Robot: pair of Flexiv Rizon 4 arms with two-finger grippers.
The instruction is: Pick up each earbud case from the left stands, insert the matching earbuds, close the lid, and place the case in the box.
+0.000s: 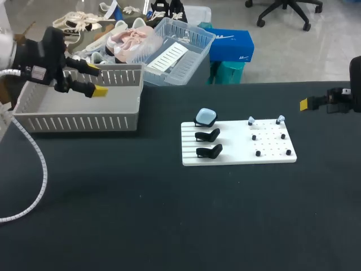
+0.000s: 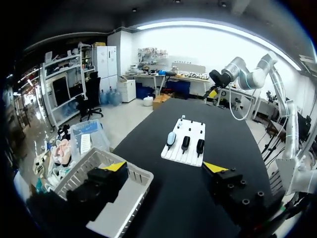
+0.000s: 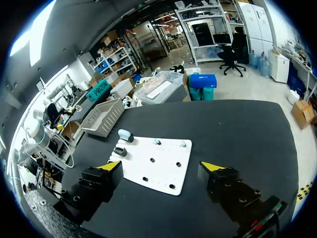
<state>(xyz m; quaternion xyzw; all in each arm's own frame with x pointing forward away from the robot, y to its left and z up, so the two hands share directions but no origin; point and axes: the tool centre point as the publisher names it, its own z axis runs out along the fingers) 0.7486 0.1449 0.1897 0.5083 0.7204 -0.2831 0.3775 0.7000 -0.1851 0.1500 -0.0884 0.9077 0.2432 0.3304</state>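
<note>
One earbud case [image 1: 206,117], pale blue, sits on the rearmost of three stands [image 1: 207,135] at the left end of a white board [image 1: 237,144]. The other two stands are black and bare, set in a row toward the near edge. Two earbuds [image 1: 251,120] stand side by side at the board's far right edge, with four black pegs [image 1: 258,153] in two rows below them.

From above the case reads as a rounded block leaning on its stand. In the left wrist view it looks drawn out across the row of stands, along the board's long side. I cannot tell which end is the lid.

One white slatted box [image 1: 76,107] stands on the black table [image 1: 141,214], well apart from the board, to its left.

Two grippers. My left gripper [image 1: 96,80] hangs over the box's far side, fingers spread wide with nothing between them. My right gripper [image 3: 161,166] is out past the board's right end, above the table, likewise released and holding nothing.
</note>
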